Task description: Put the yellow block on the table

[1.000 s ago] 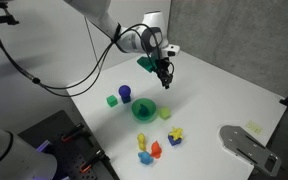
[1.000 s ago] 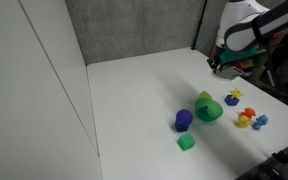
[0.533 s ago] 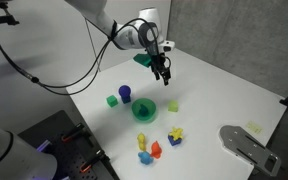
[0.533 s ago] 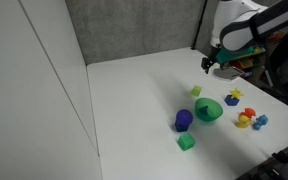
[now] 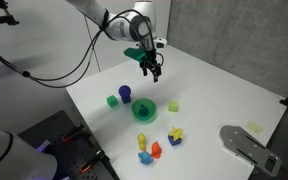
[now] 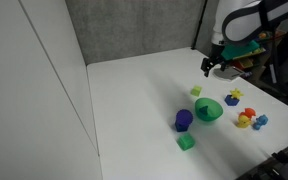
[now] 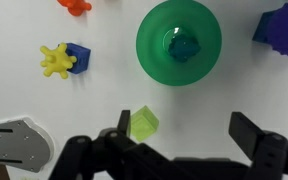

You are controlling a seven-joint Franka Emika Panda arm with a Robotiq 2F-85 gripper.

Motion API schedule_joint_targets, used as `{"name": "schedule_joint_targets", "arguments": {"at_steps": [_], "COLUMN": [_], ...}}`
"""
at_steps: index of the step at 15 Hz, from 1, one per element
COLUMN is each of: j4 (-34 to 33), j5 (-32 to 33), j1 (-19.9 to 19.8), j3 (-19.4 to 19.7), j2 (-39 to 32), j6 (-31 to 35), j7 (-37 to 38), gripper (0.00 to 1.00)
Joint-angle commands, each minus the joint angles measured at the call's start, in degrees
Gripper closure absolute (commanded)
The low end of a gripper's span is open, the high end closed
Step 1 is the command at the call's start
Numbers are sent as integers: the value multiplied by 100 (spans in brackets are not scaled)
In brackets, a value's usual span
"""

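Wrist view first, Ben: where is the yellow block (image 7: 143,123)?

Ana, it is a small pale cube with sharp edges. It lies flat on the matte white table (image 7: 234,90), near the round, glossy green bowl (image 7: 149,50) but not touching it. The gripper (image 7: 182,150) is above the table. Its dark fingers (image 7: 249,135) stand wide apart and hold nothing.

And in an exterior view?

The gripper (image 5: 149,68) hangs in the air over the far part of the table (image 5: 224,95), away from its edges. The jaws look spread and empty. The block (image 5: 173,105) rests in the middle part, just beside the bowl (image 5: 136,108). On the bowl's other side stand a blue ball (image 5: 125,93) and a green cube (image 5: 111,100).

And from the remaining camera?

The gripper (image 6: 208,68) is raised toward the far side of the table (image 6: 134,100). Its fingers are spread apart and empty. The block (image 6: 196,91) sits on the smooth top between the gripper and the bowl (image 6: 216,112), apart from both.
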State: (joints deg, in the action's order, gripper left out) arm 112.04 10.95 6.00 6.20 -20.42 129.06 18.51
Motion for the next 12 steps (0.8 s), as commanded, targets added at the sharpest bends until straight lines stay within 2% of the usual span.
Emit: {"name": "schedule_joint_targets", "arguments": {"at_steps": [1,6,12], "j4": [532,1159,1579], "j5": [-554,-817,-872], "j1": [-308,-380,-359], "j3": [-277,-401,-526], "j2": [640,1402,2448], "j6": [-160,-350,-985], "j7": [-634,-1005,-1160], "gripper": [0,0,0]}}
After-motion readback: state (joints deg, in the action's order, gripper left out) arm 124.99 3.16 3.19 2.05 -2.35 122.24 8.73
